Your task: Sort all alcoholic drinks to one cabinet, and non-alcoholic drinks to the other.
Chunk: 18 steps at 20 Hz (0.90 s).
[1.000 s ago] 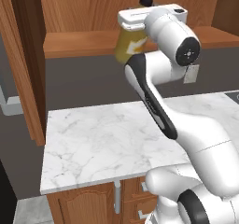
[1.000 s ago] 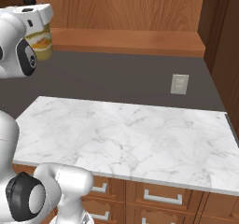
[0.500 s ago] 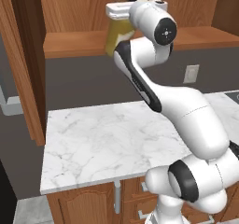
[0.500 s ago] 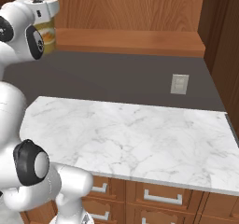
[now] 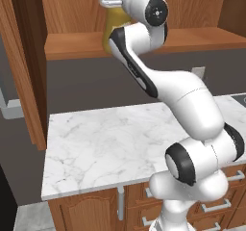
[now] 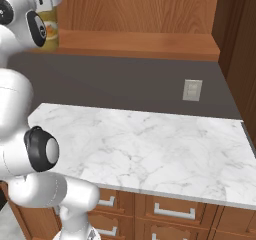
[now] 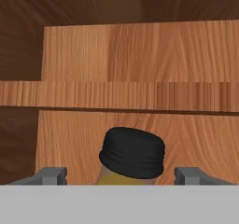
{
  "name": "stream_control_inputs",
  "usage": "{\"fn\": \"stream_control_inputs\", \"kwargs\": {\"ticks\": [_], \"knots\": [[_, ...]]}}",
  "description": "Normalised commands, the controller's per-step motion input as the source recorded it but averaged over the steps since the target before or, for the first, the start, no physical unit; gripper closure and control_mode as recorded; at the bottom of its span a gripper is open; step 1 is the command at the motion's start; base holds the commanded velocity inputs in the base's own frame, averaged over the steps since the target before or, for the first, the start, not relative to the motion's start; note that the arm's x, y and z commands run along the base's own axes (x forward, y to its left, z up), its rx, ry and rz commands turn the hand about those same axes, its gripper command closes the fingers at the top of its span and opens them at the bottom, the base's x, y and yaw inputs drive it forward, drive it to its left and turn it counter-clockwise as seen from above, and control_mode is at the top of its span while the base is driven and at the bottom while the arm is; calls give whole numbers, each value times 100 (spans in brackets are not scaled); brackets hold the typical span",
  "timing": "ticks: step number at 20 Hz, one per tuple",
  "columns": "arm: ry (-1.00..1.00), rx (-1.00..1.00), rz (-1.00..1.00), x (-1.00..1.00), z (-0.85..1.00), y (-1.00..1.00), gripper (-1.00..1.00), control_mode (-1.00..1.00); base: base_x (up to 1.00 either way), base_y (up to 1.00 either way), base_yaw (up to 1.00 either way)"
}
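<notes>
A large orange-yellow bottle (image 5: 112, 32) with a black cap, one of the non-alcoholic drinks, stands upright at the level of the cabinet's brown wood shelf (image 5: 72, 47). My gripper (image 7: 121, 174) comes down over it from above, shut on its body. In the hand view the black cap (image 7: 133, 152) sits between the two fingertips (image 7: 51, 174), with the shelf (image 7: 140, 94) and plank back beyond. From the right base view the bottle (image 6: 48, 30) shows at the shelf's (image 6: 140, 41) left end, behind my arm. Whether its base touches the shelf I cannot tell.
A white marble counter (image 5: 110, 143) (image 6: 150, 149) lies below the cabinet. A wall outlet (image 6: 192, 90) sits on the dark back wall. Drawers with silver handles (image 6: 172, 211) are under the counter. Wood side panels stand at the left (image 5: 24, 66) and the right (image 6: 240, 49).
My arm has raised the orange-yellow bottle from in front of the shelf edge up and back into the cabinet, over the shelf.
</notes>
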Motion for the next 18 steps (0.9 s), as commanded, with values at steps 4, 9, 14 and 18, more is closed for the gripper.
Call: {"fn": "stream_control_inputs", "kwargs": {"ticks": [4,9,14,18], "knots": [[0,0,0,39,12,10,100,-100,0,0,0],[0,0,0,27,9,6,100,-100,0,0,0],[0,0,0,20,-1,0,100,-100,0,0,0],[0,0,0,27,-19,0,100,-100,0,0,0]]}}
